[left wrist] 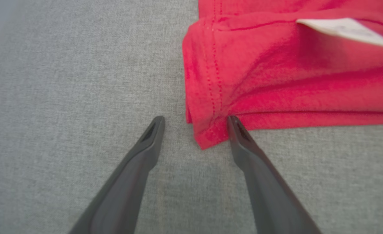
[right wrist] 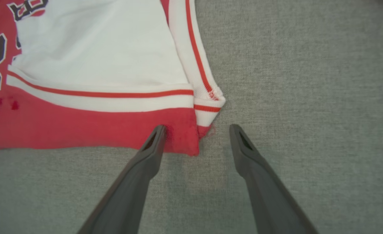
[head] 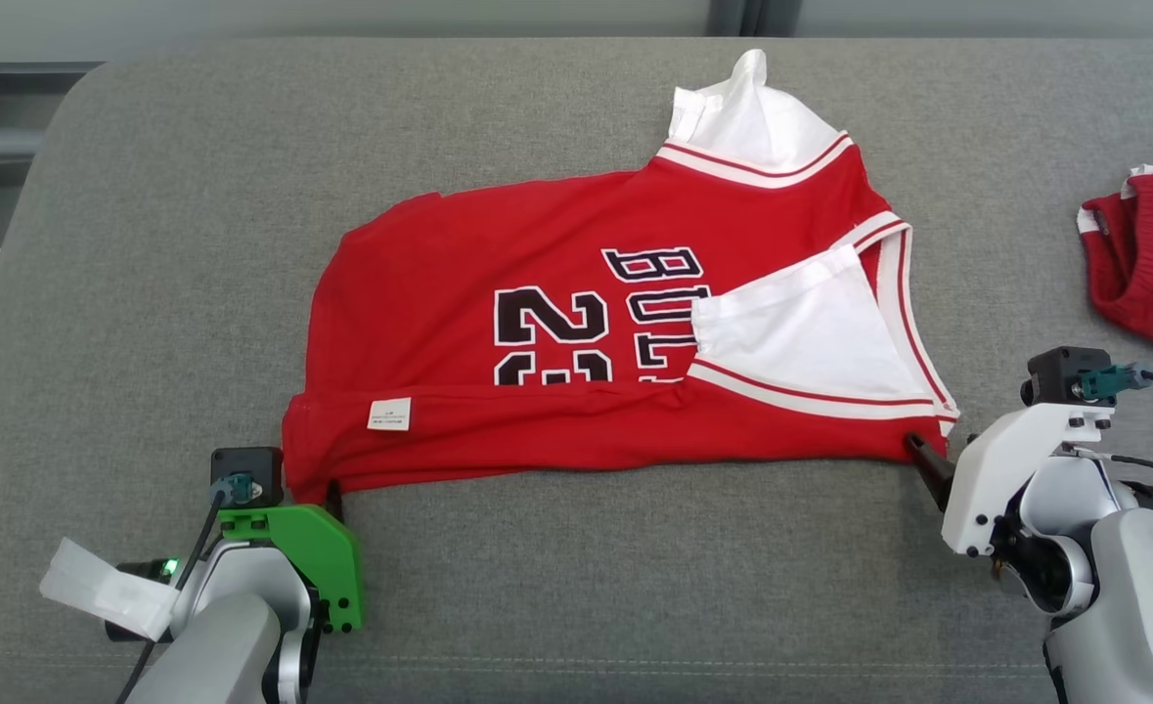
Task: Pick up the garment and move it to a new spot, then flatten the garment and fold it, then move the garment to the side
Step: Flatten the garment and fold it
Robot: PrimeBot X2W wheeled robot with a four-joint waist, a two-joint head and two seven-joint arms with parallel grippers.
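Jersey (head: 459,264) is lying mid-surface (head: 146,244), its long axis running left to right, hem pointing left and shoulders right. You are handling soft, light cloth, likely sagging between grips, so be pinching the two near corners. Left jaws and right jaws are standing open, each straddling one corner.

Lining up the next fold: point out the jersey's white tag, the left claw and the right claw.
white tag (head: 389,413), head view, middle of the label
left claw (left wrist: 195,119), left wrist view, midway between fingertips
right claw (right wrist: 197,127), right wrist view, midway between fingertips
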